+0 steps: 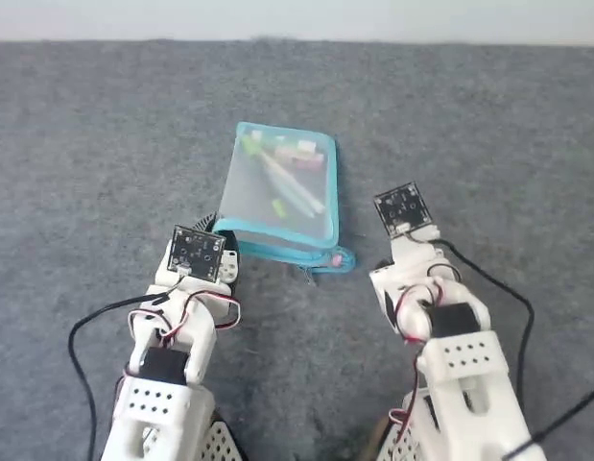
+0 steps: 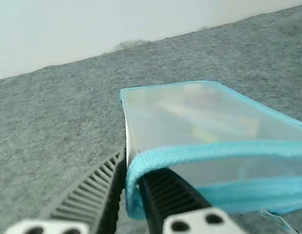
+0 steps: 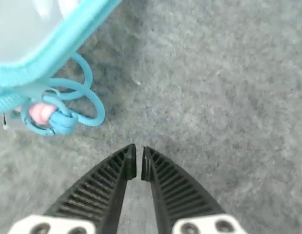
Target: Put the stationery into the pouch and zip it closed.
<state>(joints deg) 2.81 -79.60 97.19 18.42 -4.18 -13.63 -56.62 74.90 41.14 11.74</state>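
A translucent pouch [image 1: 282, 192] with turquoise trim lies on the grey carpet, with pens and other stationery [image 1: 289, 178] inside it. Its zipper edge faces the arms, and the pink pull with a turquoise loop [image 1: 338, 259] rests at the corner nearest the right arm. My left gripper [image 2: 132, 192] is shut on the pouch's near left corner [image 2: 141, 165], pinching the turquoise zipper tape. My right gripper [image 3: 138, 158] is shut with nothing in it, a short way over the carpet from the pull [image 3: 43, 114] and its loop [image 3: 87, 97].
Grey carpet [image 1: 469, 125] covers the whole work surface. A pale wall [image 2: 92, 24] runs along the far edge. Black cables [image 1: 81, 355] trail beside both arm bases.
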